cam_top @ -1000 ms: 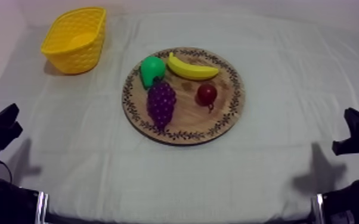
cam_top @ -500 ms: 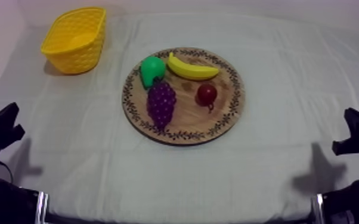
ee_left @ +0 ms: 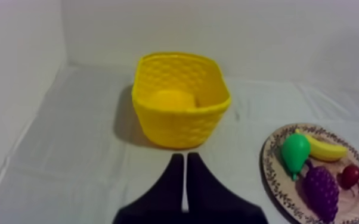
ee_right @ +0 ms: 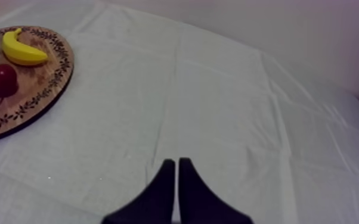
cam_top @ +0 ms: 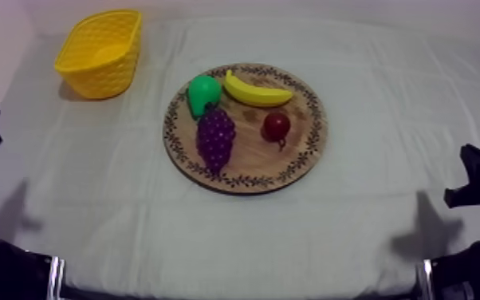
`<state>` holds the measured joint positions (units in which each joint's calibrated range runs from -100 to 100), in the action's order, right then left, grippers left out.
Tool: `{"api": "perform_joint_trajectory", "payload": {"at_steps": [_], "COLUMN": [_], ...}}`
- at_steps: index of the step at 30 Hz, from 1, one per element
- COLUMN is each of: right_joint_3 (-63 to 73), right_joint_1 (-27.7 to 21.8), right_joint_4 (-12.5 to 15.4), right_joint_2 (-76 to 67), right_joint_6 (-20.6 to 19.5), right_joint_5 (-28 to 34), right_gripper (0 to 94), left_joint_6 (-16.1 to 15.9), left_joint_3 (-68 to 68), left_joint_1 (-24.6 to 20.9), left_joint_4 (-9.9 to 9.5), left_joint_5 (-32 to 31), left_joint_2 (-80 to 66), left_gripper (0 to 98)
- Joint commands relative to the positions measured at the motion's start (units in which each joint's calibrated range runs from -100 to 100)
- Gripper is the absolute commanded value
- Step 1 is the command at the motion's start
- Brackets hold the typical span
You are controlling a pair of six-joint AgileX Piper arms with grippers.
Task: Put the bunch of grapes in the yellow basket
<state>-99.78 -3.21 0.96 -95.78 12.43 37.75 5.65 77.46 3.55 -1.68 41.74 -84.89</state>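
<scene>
- Table, one, under a grey-white cloth (cam_top: 371, 104).
- Board (cam_top: 255, 159), round, wooden, with a patterned rim. It lies flat at the middle of the table and carries four toy fruits.
- Bunch of grapes (cam_top: 215, 137), purple. It lies on the board at about 8 o'clock from the board's centre, stem end pointing to 12 o'clock and just beside the pear. No gripper is near it.
- Pear (cam_top: 203, 92), green, on the board at 10 o'clock.
- Banana (cam_top: 257, 91), yellow, lying across the board's far side at about 12 to 1 o'clock.
- Small red fruit (cam_top: 276, 125), on the board at 3 o'clock, apart from the grapes.
- Basket (cam_top: 104, 80), yellow, open weave, upright. It stands well apart from the board at 10 o'clock, in the table's far left corner.
- Left gripper (ee_left: 185, 158), fingers pressed together in a narrow wedge, holding nothing. It points toward the basket from the table's left edge, at about 9 o'clock from the board.
- Right gripper (ee_right: 176, 162), fingers likewise together and holding nothing. It hangs well above bare cloth at about 4 o'clock from the board, well apart from it.
</scene>
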Motion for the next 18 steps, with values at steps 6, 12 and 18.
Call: {"api": "perform_joint_trajectory", "payload": {"at_steps": [6, 12, 18], "right_joint_3": [0.01, 0.01, 0.01], "right_joint_1": [-0.01, -0.01, -0.01], "right_joint_4": [0.0, 0.0, 0.0], "right_joint_2": [0.02, 0.02, 0.02], "right_joint_6": [0.0, 0.0, 0.0], "right_joint_5": [-0.01, -0.01, -0.01], "right_gripper": [0.3, 0.3, 0.3], "left_joint_6": [-0.87, -1.61, -2.83], "left_joint_3": [-25.16, -36.25, -45.0], "left_joint_1": [1.91, 4.43, 7.44], "left_joint_4": [0.31, 1.0, 1.64], "left_joint_5": [6.1, 8.69, 11.18], "left_joint_2": [13.21, 22.41, 30.95], "left_gripper": [0.0, 0.0, 0.0]}}
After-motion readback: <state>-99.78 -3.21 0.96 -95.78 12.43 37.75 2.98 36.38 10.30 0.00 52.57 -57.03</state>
